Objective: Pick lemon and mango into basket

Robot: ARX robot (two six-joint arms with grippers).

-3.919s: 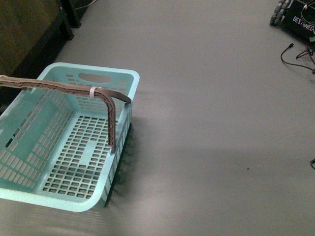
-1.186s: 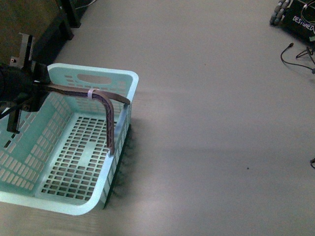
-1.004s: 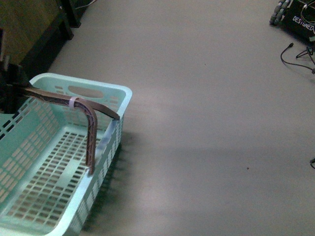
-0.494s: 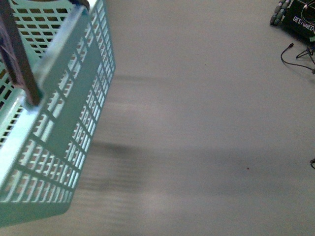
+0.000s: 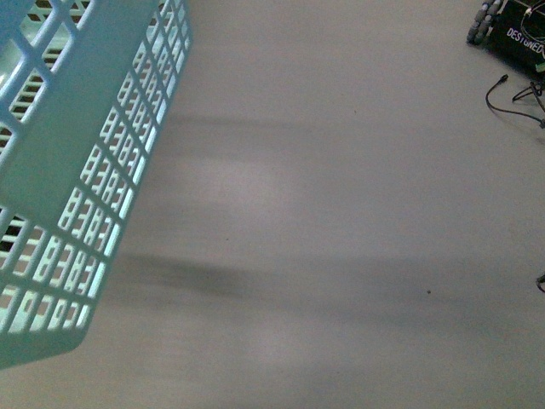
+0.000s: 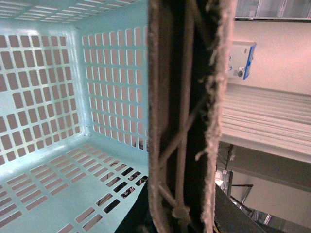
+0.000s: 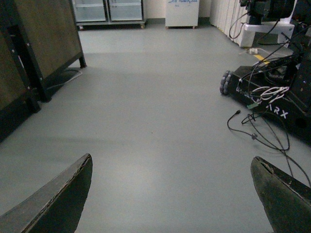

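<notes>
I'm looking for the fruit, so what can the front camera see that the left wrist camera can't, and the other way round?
Only the front view shows the grey floor, a dark shadow on it, and a black wheeled machine far off at the right. Only the left wrist view shows the inside of the basket, its brown handle very close, and a pale wall. Both show the turquoise basket. Neither shows any fruit.

The basket was smooth turquoise plastic with a faint sheen. Its handle looked like brown ribbed plastic, fuzzy and frayed along the edges. The floor was matt grey and even; the cabinet was dull brown wood.
</notes>
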